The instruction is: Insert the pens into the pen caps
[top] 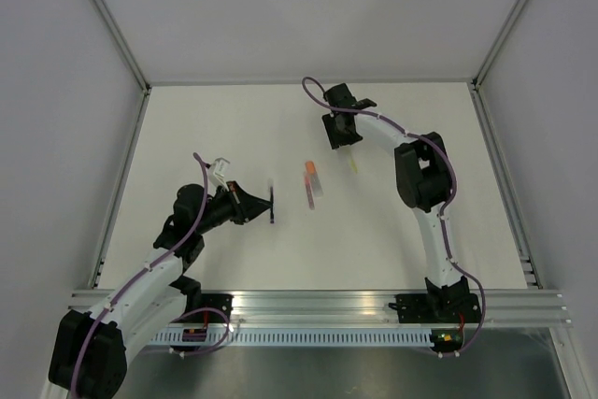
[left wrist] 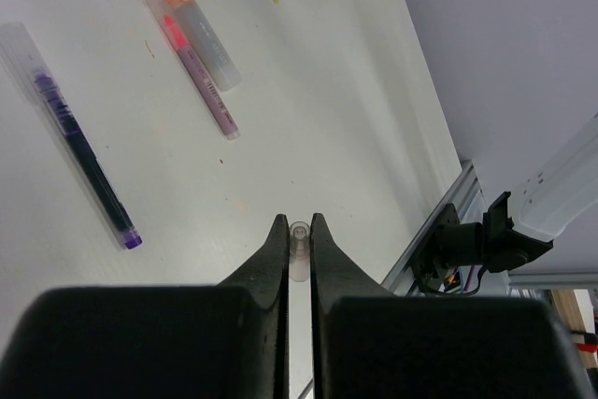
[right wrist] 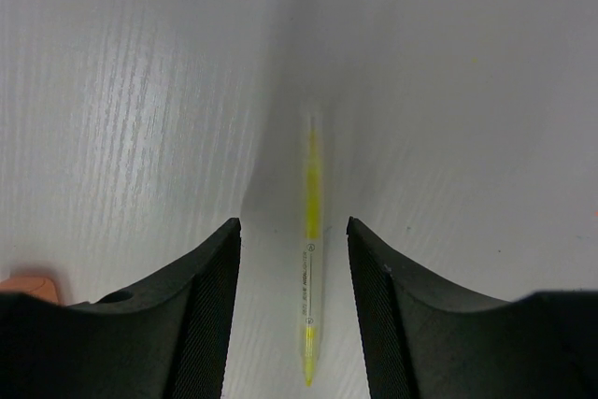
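My left gripper (left wrist: pixel 299 221) is shut on a small clear pen cap (left wrist: pixel 299 251), held above the table; in the top view it (top: pixel 260 205) sits just left of the black pen (top: pixel 272 205). That pen (left wrist: pixel 82 149) lies capped, with a dark purple core. My right gripper (right wrist: pixel 293 223) is open, with its jaws either side of the pale yellow pen (right wrist: pixel 311 259) lying on the table, not touching it; it also shows in the top view (top: pixel 353 165). An orange cap (top: pixel 307 169) sits on a whitish-grey pen (left wrist: pixel 210 49), beside a pink-tipped pen (left wrist: pixel 204 83).
The table's metal front rail (top: pixel 318 306) runs along the near edge, and grey walls enclose the white table (top: pixel 234 128) on the other sides. The right arm's base (left wrist: pixel 476 242) shows at the right of the left wrist view.
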Controlling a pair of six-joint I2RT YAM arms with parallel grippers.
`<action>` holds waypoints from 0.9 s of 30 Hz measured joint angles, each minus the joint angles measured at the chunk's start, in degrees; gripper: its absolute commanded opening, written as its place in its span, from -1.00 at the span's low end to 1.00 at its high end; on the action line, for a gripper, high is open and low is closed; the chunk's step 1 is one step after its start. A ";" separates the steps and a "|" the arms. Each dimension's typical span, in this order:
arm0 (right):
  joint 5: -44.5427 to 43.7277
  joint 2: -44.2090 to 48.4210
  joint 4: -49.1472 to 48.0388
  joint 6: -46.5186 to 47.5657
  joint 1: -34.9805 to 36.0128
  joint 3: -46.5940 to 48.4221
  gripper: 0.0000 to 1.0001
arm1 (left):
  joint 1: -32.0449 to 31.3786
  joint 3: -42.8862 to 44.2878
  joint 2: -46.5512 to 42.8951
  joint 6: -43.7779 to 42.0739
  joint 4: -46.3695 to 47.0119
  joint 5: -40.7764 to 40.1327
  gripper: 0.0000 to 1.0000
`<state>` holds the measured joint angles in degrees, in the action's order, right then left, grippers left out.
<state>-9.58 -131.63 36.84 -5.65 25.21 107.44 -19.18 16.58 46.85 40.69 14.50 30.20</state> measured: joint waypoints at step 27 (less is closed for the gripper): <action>-4.90 27.54 -0.37 -53.42 -12.76 -41.09 -0.92 | 0.00 0.00 -0.02 0.00 -2.14 -0.59 -0.95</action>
<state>-14.48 -104.09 36.47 -59.07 12.45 66.35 -19.18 16.58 46.83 40.69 12.36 29.61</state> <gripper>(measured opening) 0.061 0.058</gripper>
